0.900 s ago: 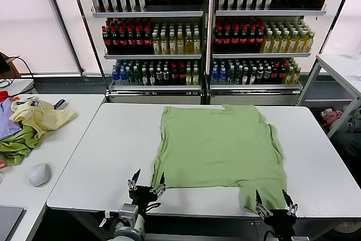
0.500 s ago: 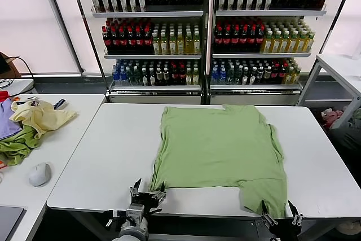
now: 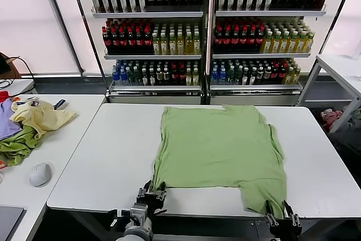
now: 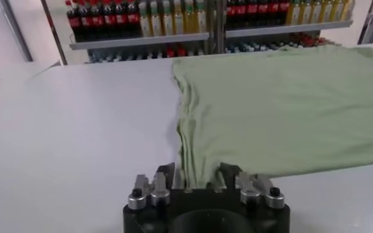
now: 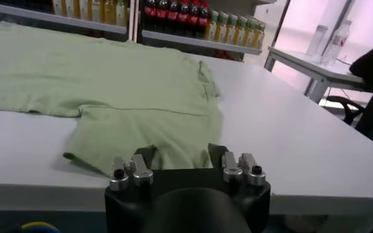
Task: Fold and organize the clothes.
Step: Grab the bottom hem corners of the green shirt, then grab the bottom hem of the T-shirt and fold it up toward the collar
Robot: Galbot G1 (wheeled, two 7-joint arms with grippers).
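Note:
The light green shirt point(image 3: 217, 148) lies spread flat on the white table point(image 3: 101, 162); no print or buttons show. My left gripper point(image 3: 152, 194) is open at the table's front edge, its fingers either side of the shirt's near left corner point(image 4: 202, 158). My right gripper point(image 3: 282, 217) is open at the near right sleeve, which hangs to the front edge point(image 5: 154, 136). In the left wrist view the gripper point(image 4: 199, 172) has cloth between its fingers; likewise in the right wrist view point(image 5: 181, 153). Neither is closed on the cloth.
A side table at the left holds a pale yellow garment point(image 3: 42, 117), an olive-green one point(image 3: 17, 146), a purple one point(image 3: 5, 123) and a mouse point(image 3: 39, 174). Bottle shelves point(image 3: 208, 32) stand behind. Another white table point(image 3: 344, 66) is at the far right.
Both grippers have dropped lower and closer to the table's front edge, coming level with the shirt's near corners. The shirt has not moved.

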